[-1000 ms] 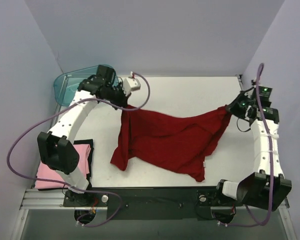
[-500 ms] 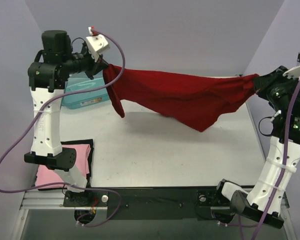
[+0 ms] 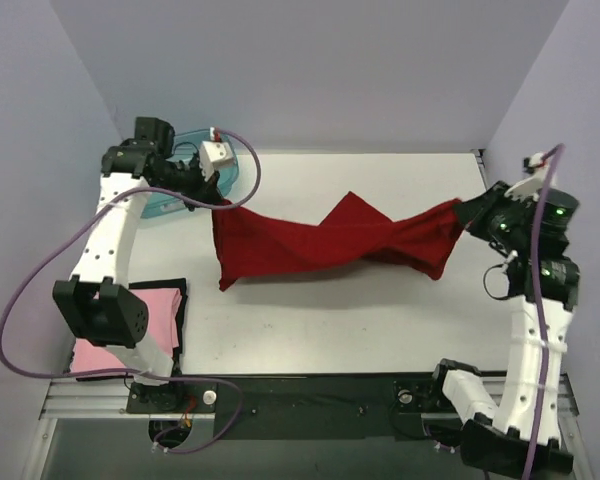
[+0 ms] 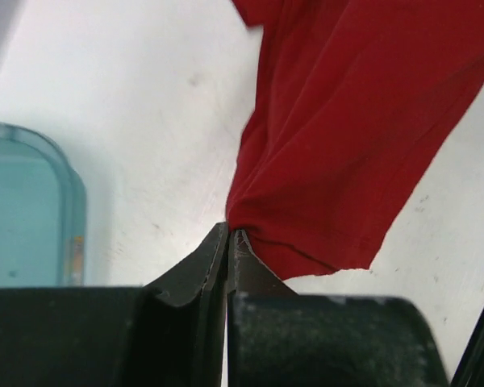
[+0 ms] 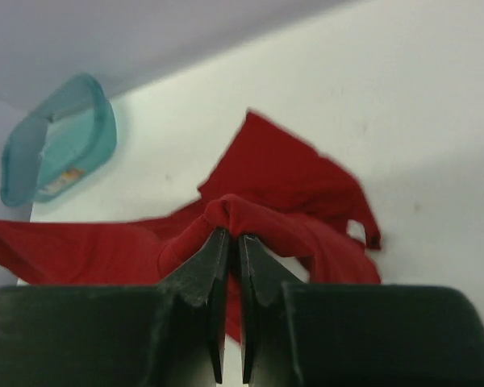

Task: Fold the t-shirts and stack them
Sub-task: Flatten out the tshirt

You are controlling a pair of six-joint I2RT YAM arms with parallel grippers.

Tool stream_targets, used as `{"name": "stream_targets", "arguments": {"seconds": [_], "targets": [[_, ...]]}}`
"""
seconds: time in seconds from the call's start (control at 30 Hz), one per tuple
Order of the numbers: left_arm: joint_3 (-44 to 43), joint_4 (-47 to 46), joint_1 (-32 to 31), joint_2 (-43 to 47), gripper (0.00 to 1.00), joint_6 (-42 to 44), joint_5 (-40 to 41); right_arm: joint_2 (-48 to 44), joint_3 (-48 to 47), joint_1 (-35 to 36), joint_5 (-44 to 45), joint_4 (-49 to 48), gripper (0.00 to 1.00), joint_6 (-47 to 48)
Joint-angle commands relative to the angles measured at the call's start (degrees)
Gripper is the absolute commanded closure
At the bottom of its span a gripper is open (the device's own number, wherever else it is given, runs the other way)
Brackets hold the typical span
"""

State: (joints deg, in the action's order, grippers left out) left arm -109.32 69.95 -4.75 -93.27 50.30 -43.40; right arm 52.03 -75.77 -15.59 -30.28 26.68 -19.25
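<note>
The dark red t-shirt (image 3: 320, 242) is stretched across the middle of the table between my two grippers, twisted once near its middle. My left gripper (image 3: 218, 203) is shut on its left corner, seen in the left wrist view (image 4: 230, 232) with red cloth (image 4: 347, 137) hanging from the closed jaws. My right gripper (image 3: 470, 214) is shut on its right corner, seen in the right wrist view (image 5: 228, 234) with bunched red cloth (image 5: 290, 193) over the tips. The pale pink t-shirt (image 3: 115, 335) lies folded at the near left, partly behind my left arm.
A translucent teal plastic tub (image 3: 185, 175) stands at the far left behind my left gripper; it also shows in the left wrist view (image 4: 24, 214) and the right wrist view (image 5: 56, 137). A black mat (image 3: 183, 310) lies under the pink shirt. Walls close in on both sides.
Both arms lifted the red shirt high and taut half a second ago, then lowered it; it now hangs lower and twisted, with its bottom edge near the table.
</note>
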Motion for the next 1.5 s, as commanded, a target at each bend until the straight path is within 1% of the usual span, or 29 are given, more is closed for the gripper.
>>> {"name": "stream_targets", "arguments": {"seconds": [0.0, 0.03, 0.07, 0.1, 0.13, 0.17, 0.2, 0.23, 0.27, 0.33, 0.37, 0.4, 0.43, 0.47, 0.5, 0.53, 0.57, 0.6, 0.63, 0.7, 0.73, 0.8, 0.93, 1.03, 1.13, 1.23, 1.3, 1.4, 1.47], "targets": [[12.9, -15.1, -1.2, -4.3, 0.87, 4.3, 7.1, 5.0, 16.0, 6.2, -0.3, -10.7, 1.00, -6.0], [14.6, -21.5, -1.8, -5.2, 0.83, 3.1, 9.7, 7.8, 18.7, 7.8, 1.0, -12.1, 1.00, -5.9], [17.4, -24.4, -2.5, -7.3, 0.73, 1.4, 11.0, 9.1, 19.4, 10.3, 1.9, -14.4, 1.00, -4.8], [18.6, -31.2, -2.9, -8.2, 0.66, -0.1, 15.1, 12.4, 20.6, 11.0, 4.2, -15.2, 1.00, -4.6], [20.6, -34.4, -3.4, -10.2, 0.59, -1.6, 17.9, 14.1, 20.7, 11.5, 4.9, -16.2, 1.00, -4.7], [21.0, -38.2, -3.8, -12.1, 0.56, -2.8, 22.3, 17.8, 20.6, 11.5, 5.9, -16.3, 1.00, -4.8], [20.6, -39.1, -3.8, -12.8, 0.55, -3.4, 23.4, 21.2, 20.0, 11.4, 6.3, -15.3, 1.00, -4.5], [19.9, -38.8, -3.8, -13.2, 0.54, -5.2, 24.3, 22.5, 18.6, 11.4, 6.6, -14.2, 1.00, -4.3], [18.5, -38.1, -3.5, -13.2, 0.54, -5.7, 24.1, 24.5, 17.9, 11.5, 6.3, -12.6, 1.00, -3.5], [17.4, -31.1, -3.6, -10.9, 0.54, -4.9, 20.2, 25.4, 17.1, 11.6, 5.4, -11.2, 1.00, -2.6], [17.7, -29.1, -3.9, -7.9, 0.57, -1.9, 16.5, 25.4, 17.1, 11.5, 5.4, -10.8, 1.00, -2.2], [19.7, -24.8, -5.2, -6.3, 0.60, -0.4, 13.7, 25.2, 17.1, 11.6, 5.4, -10.4, 1.00, -1.7], [21.2, -23.1, -6.4, -2.5, 0.68, 3.4, 12.9, 25.0, 17.3, 11.5, 5.5, -10.2, 1.00, -1.7], [25.1, -19.5, -8.5, -0.7, 0.71, 5.5, 11.9, 24.6, 17.7, 11.5, 5.2, -10.2, 1.00, -1.6], [26.8, -17.6, -9.5, 2.3, 0.72, 8.8, 11.4, 24.4, 17.9, 11.6, 5.0, -10.2, 1.00, -1.8], [30.1, -13.4, -11.8, 3.0, 0.73, 10.3, 11.7, 24.2, 18.4, 11.6, 4.5, -10.3, 1.00, -2.1], [31.9, -11.5, -13.0, 3.9, 0.73, 12.6, 12.2, 24.0, 18.7, 11.6, 4.4, -10.4, 1.00, -2.3], [34.9, -9.0, -15.4, 4.0, 0.72, 13.3, 13.5, 23.9, 19.2, 11.6, 4.4, -10.5, 1.00, -2.5], [38.9, -9.0, -17.8, 4.1, 0.73, 13.3, 14.0, 23.7, 19.7, 11.6, 4.4, -10.9, 1.00, -2.6], [43.5, -11.8, -19.9, 3.8, 0.71, 11.9, 16.4, 23.4, 20.3, 11.6, 4.4, -11.0, 1.00, -2.7], [44.4, -13.9, -20.2, 2.9, 0.68, 10.7, 17.4, 23.2, 20.7, 11.6, 4.5, -11.0, 1.00, -2.7], [45.1, -16.2, -20.0, 0.8, 0.63, 9.1, 18.4, 22.9, 20.9, 11.6, 4.4, -10.9, 1.00, -2.6], [43.1, -18.3, -19.2, -5.1, 0.59, 5.3, 21.9, 21.9, 21.8, 11.6, 4.1, -11.1, 1.00, -2.5], [42.9, -19.1, -18.4, -6.8, 0.58, 5.2, 22.5, 21.2, 22.3, 11.6, 4.2, -11.2, 1.00, -2.4], [45.6, -21.8, -18.4, -6.7, 0.58, 5.3, 23.7, 20.5, 22.8, 11.5, 4.2, -11.6, 1.00, -2.1], [46.5, -24.6, -18.1, -6.7, 0.60, 5.2, 26.3, 20.6, 22.9, 11.5, 3.6, -12.0, 1.00, -2.2], [46.2, -24.9, -17.6, -6.9, 0.62, 5.1, 26.0, 20.9, 22.7, 11.5, 3.0, -12.3, 1.00, -2.4], [46.2, -24.8, -17.6, -7.5, 0.62, 5.3, 25.7, 21.0, 22.5, 11.5, 3.1, -12.3, 1.00, -2.3], [46.7, -24.8, -17.6, -8.2, 0.65, 5.5, 26.6, 20.7, 22.4, 11.5, 3.2, -12.4, 1.00, -2.1]]}}
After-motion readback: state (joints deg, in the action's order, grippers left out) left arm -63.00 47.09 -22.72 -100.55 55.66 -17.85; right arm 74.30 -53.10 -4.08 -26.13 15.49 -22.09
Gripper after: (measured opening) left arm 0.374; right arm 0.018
